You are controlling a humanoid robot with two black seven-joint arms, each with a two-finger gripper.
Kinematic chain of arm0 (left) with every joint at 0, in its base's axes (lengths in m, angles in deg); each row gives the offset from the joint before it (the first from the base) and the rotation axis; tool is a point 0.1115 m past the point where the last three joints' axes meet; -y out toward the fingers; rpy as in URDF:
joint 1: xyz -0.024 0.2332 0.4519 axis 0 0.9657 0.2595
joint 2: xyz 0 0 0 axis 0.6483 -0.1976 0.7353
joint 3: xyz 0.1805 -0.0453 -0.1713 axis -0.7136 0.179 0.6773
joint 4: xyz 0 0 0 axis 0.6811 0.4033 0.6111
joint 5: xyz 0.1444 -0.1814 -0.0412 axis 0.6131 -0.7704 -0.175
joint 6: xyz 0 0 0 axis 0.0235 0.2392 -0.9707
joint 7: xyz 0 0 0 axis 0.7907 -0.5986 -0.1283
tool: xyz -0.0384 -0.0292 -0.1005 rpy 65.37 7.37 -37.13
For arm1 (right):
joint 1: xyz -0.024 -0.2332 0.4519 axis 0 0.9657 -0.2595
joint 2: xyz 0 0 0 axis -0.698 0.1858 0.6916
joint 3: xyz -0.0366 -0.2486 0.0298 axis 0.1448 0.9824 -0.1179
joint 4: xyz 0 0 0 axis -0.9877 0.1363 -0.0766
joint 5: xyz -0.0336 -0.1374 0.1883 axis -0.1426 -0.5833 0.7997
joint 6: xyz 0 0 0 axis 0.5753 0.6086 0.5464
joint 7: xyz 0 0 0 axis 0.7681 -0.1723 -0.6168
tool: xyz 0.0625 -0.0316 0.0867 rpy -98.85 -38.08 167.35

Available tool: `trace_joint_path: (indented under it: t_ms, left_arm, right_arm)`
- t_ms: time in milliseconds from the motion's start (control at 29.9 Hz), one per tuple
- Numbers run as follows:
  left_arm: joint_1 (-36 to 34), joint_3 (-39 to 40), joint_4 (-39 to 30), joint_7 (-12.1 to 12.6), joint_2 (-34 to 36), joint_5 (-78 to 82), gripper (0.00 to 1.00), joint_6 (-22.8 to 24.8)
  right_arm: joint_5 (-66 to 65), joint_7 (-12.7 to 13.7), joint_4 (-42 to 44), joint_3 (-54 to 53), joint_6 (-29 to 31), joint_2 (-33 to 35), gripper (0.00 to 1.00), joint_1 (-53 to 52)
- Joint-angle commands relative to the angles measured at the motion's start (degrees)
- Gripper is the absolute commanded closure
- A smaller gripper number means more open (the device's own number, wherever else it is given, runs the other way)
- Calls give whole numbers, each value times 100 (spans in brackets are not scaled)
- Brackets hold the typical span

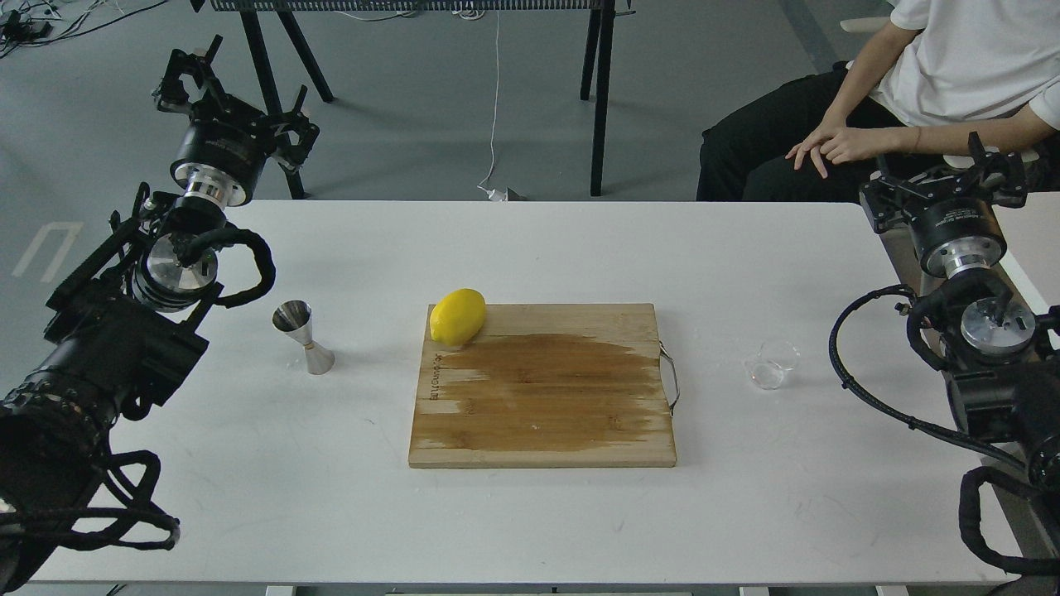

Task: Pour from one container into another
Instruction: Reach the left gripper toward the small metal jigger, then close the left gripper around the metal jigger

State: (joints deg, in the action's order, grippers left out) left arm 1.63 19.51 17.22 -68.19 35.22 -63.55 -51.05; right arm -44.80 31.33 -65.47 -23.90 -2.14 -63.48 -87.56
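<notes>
The small clear glass cup [770,366] with a pouring lip stands upright on the white table [331,497], just right of the cutting board. Left of the board, the steel hourglass jigger [304,337] also stands upright. My left gripper [238,99] hangs over the table's far left corner, well behind the jigger. Its fingers are spread, with nothing between them. At the table's far right edge my right gripper [944,184] is raised behind and to the right of the glass cup, open and empty.
A wooden cutting board [542,414] with a dark wet patch lies mid-table, a yellow lemon [458,316] on its far left corner. A seated person [836,124] is behind the far right corner. Black stand legs [598,99] rise beyond the table.
</notes>
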Motion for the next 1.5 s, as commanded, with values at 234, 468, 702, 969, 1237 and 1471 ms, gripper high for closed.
trace_joint_path:
  t_ms: [234,468,702,969,1237,1471]
  left_arm:
    - [14,-45,-217,67,152,0,0,45]
    - [1436,-63,-2799,23,1284,263,0,81]
    - [2579,-54,-4497,-241,2357,2115,0,-367]
    - [3494,-36,-5869,-267,2806,5524,0,-1676]
    - [4434,-71,-5590,-258,2763,8592,1,-3230]
    - [4523,-642,-4080,-451,2596,10642,10,-4295]
  right_arm:
    - [15,0,-330,-39,0,-10,0,17]
    - [23,0,-891,-127,0,52,0,420]
    - [23,-8,-1455,-136,0,52,0,729]
    - [15,0,-1455,-118,0,61,0,737]
    - [15,0,-1455,-127,0,307,0,764]
    - [15,0,-1455,-118,0,351,0,781]
